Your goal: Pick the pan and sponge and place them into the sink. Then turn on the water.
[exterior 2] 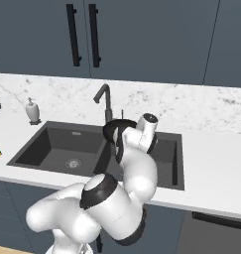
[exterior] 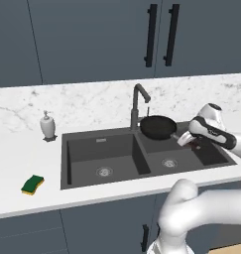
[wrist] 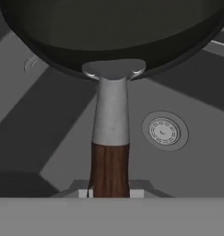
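While the end effector [wrist: 110, 191] grips the pan [exterior: 158, 127] by its handle above the sink [exterior: 99, 149], fingertips stay mostly hidden; sponge [exterior: 32, 184] at 9 o'clock on the worktop [exterior: 23, 158].

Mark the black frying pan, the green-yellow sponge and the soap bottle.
Black round frying pan [exterior: 158, 127]: left base view, dark bowl.
Green-topped yellow sponge [exterior: 32, 183]: left base view, green top.
White soap dispenser bottle [exterior: 48, 126]: left base view, body.

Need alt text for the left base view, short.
The gripper holds a black pan by its handle above the right basin of a dark double sink, beside the faucet. A green-and-yellow sponge lies on the white counter left of the sink, with a soap dispenser behind it.
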{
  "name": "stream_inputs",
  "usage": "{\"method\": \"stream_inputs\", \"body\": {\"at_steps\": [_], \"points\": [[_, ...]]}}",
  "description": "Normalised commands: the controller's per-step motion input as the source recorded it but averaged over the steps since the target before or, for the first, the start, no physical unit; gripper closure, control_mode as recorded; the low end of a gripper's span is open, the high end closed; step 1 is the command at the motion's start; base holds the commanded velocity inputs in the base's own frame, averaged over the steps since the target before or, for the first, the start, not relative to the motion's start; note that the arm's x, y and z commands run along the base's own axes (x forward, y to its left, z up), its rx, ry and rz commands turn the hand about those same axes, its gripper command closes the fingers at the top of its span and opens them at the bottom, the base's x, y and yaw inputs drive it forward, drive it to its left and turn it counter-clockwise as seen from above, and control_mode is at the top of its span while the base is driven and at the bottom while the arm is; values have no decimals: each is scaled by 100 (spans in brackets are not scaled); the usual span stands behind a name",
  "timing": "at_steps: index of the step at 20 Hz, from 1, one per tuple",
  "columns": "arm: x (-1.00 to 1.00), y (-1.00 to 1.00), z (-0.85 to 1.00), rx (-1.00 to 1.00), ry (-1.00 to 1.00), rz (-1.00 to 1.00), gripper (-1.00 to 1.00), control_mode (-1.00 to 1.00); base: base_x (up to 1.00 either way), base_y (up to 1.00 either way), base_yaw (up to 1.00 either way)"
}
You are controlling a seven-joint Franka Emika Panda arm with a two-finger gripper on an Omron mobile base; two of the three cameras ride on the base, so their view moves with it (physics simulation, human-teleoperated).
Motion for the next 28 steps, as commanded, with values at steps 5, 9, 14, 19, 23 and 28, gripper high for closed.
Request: {"method": "stream_inputs", "body": {"at_steps": [5,9,14,19,23,28], "points": [[72,2,-9,-19,7,11,100,-100,0,0,0],[51,-17,-28,-9,0,18,100,-100,0,0,0],[7,-34,-4,-2,0,23,100,-100,0,0,0],[0,-16,0,-2,0,30,100,-100,0,0,0],[16,0,-29,-6,-1,27,100,-100,0,0,0],[44,-23,-70,-8,0,23,100,-100,0,0,0]]}}
